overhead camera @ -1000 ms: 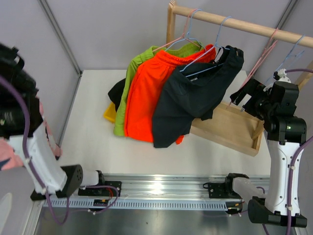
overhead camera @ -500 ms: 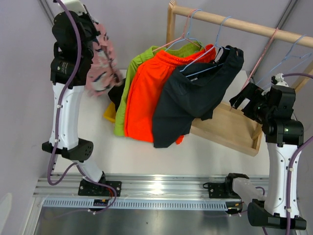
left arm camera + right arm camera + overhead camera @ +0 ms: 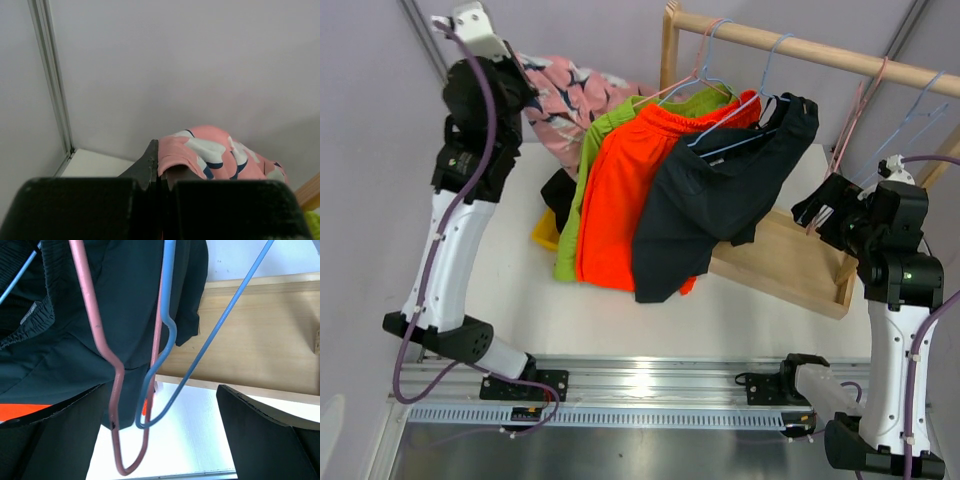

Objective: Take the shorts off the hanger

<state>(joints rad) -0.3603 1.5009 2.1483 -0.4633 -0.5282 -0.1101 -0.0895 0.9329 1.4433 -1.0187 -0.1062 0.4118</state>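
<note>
left gripper (image 3: 160,172): shut tight on an edge of the pink shorts (image 3: 570,92), raised high at the far left by the back wall.
pink shorts: off the rail (image 3: 800,45), hanging from the left fingers just beside the green shorts (image 3: 582,190); whether they touch cannot be told.
right gripper (image 3: 165,432): jaws spread wide, holding nothing; a pink hanger (image 3: 117,375) and a blue hanger (image 3: 167,335), both bare, dangle between its fingers.
on the rail: green shorts, orange shorts (image 3: 620,200) and black shorts (image 3: 710,200), crowded together on their hangers.
risk, snag: the loose pink cloth could catch a hanger hook and drag the green pair along.
risk, thin grip: only an edge is pinched, so a quick swing could shake it free.
risk, right side: closing now would likely trap bare wire and tug the rail.
</note>
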